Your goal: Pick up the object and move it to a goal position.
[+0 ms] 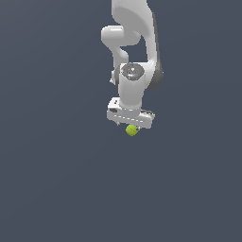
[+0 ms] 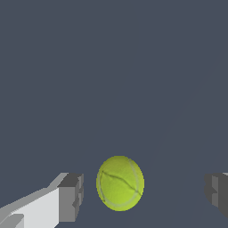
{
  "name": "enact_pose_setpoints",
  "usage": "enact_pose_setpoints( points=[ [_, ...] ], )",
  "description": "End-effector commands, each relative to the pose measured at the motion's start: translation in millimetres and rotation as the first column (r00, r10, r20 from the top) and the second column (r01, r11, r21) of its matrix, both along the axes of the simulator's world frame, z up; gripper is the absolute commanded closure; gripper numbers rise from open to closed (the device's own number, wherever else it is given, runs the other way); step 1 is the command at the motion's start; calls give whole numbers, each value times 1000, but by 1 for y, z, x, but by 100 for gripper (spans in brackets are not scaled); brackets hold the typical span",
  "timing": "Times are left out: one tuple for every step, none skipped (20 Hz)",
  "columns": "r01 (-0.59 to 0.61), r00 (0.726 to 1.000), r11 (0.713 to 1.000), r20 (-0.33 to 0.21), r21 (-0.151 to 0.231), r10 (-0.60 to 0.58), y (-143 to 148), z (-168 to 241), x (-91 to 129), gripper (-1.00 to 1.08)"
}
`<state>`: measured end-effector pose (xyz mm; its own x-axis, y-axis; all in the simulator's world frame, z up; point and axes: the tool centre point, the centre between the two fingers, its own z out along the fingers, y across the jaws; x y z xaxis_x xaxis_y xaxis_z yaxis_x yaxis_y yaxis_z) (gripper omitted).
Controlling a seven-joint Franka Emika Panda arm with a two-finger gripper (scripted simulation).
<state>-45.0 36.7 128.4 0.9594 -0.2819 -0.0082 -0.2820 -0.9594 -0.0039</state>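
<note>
Gripper (image 1: 132,125) wide, holding nothing. Ball (image 2: 120,183) low centre of wrist frame, between fingers (image 2: 71,197), nearer one, gaps both sides. Exterior view: ball directly under hand, hand still too high.

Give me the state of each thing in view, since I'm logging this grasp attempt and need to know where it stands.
Tennis ball: below the two claw fingers, not gripped; whether it rests on the surface cannot be told.
Claw: open, pointing down, above the ball.
Claw fingers: spread wide, neither pad touching the ball.
</note>
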Motion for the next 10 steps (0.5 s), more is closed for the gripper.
enact_pose_setpoints(
  points=[
    [58,998,998,1,-1,-58,5,-7,-8,-92],
    [80,997,997,1,-2,-80,7,-10,-11,-92],
    [103,995,995,2,-2,-103,9,-13,-14,-92],
    [124,992,992,2,-2,-124,11,-16,-17,-92],
    [144,990,990,2,-3,-144,13,-18,-20,-92],
    [163,987,987,3,-3,-163,15,-20,-22,-92],
    [181,983,983,3,-4,-181,16,-22,-25,-92],
    [198,980,980,4,-4,-198,17,-24,-27,-92],
    [213,977,977,4,-4,-213,19,-26,-30,-92],
    [227,974,974,4,-4,-227,20,-28,-32,-92]
  ],
)
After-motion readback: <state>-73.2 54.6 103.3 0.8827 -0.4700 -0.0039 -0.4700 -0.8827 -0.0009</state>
